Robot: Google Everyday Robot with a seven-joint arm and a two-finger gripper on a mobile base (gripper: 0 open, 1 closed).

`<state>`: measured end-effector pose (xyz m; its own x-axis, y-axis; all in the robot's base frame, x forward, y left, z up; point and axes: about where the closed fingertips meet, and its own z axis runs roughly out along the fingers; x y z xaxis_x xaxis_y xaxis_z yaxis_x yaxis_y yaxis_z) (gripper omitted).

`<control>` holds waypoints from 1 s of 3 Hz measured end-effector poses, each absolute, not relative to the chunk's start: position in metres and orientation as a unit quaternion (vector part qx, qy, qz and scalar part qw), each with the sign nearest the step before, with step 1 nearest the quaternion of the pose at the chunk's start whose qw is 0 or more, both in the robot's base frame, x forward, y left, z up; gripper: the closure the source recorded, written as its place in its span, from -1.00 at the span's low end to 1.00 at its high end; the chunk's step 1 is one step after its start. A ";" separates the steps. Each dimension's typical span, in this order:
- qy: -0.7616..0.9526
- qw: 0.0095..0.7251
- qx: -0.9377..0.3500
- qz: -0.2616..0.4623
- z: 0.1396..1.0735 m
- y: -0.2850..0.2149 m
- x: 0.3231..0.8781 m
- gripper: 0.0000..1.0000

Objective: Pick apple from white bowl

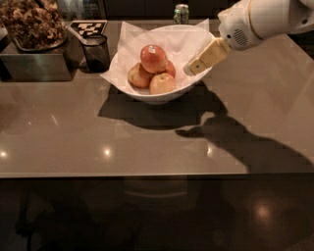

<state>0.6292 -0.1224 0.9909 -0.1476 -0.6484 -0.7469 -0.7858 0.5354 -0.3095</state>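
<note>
A large glossy white bowl [128,87] lined with white paper stands on the grey-brown counter at the back centre. It holds several red-yellow apples [153,58] in a pile. My gripper [194,67], cream-coloured on a white arm, reaches in from the upper right. Its tip hangs over the bowl's right rim, just right of the apples and apart from them. It holds nothing.
A small dark mesh cup [96,53] stands left of the bowl. A metal box [34,68] with a tray of brown snacks sits at the far left. A green can [181,13] stands behind the bowl. The counter's front edge [147,174] runs across the middle.
</note>
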 end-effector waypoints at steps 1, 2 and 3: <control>0.753 0.448 -0.476 0.077 0.992 -0.122 0.629 -1.00; 0.746 0.437 -0.492 0.104 0.978 -0.099 0.636 -1.00; 0.739 0.415 -0.515 0.130 0.960 -0.070 0.647 -1.00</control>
